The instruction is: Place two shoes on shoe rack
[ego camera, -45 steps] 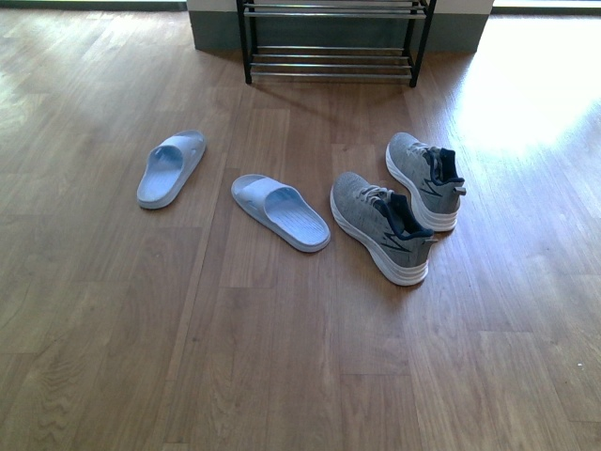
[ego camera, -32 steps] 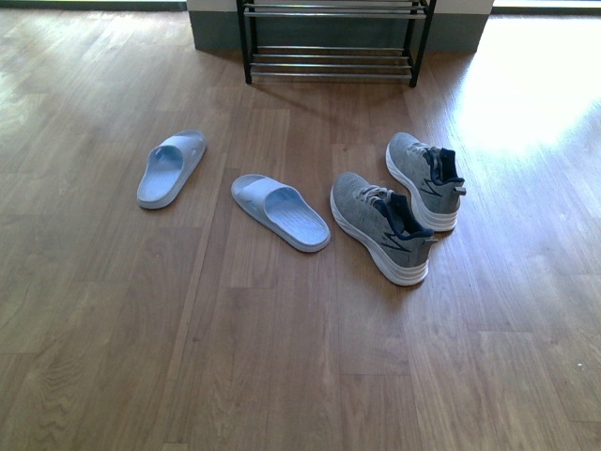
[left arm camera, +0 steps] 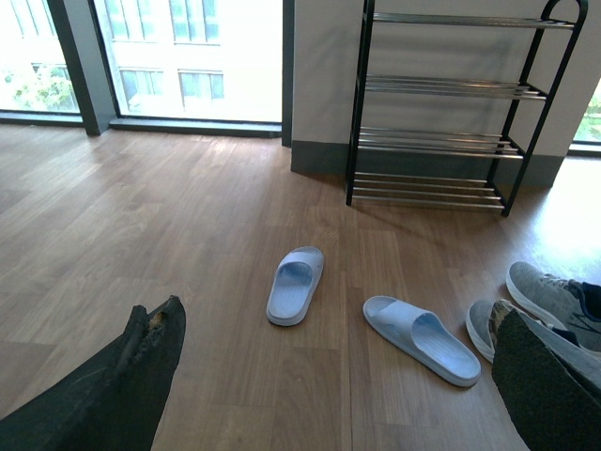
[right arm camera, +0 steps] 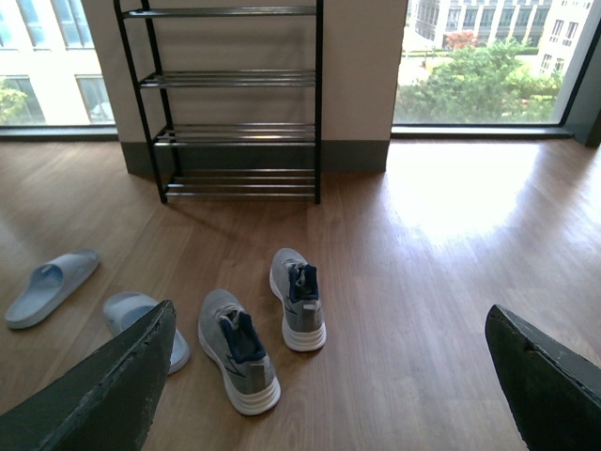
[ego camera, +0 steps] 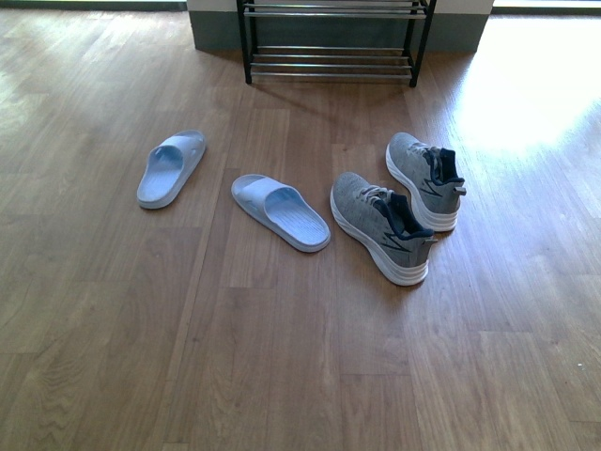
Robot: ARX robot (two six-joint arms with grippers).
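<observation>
Two grey knit sneakers with white soles lie on the wood floor: one nearer (ego camera: 383, 225), one farther right (ego camera: 424, 178). Two pale blue slides lie left of them: one (ego camera: 280, 211) beside the near sneaker, one (ego camera: 171, 167) farther left. The shoe rack (ego camera: 333, 58), black frame with chrome rods, stands at the back against the wall; its shelves are bare. Neither arm shows in the front view. My left gripper (left arm camera: 338, 376) is open and empty, held back from the slides (left arm camera: 421, 338). My right gripper (right arm camera: 329, 376) is open and empty, short of the sneakers (right arm camera: 238, 349).
The floor is wood planks all round the shoes. A grey skirting and white wall (ego camera: 211, 28) stand behind the rack. Large windows (left arm camera: 188, 56) flank the wall. A bright sun patch (ego camera: 535, 85) lies on the floor at the right.
</observation>
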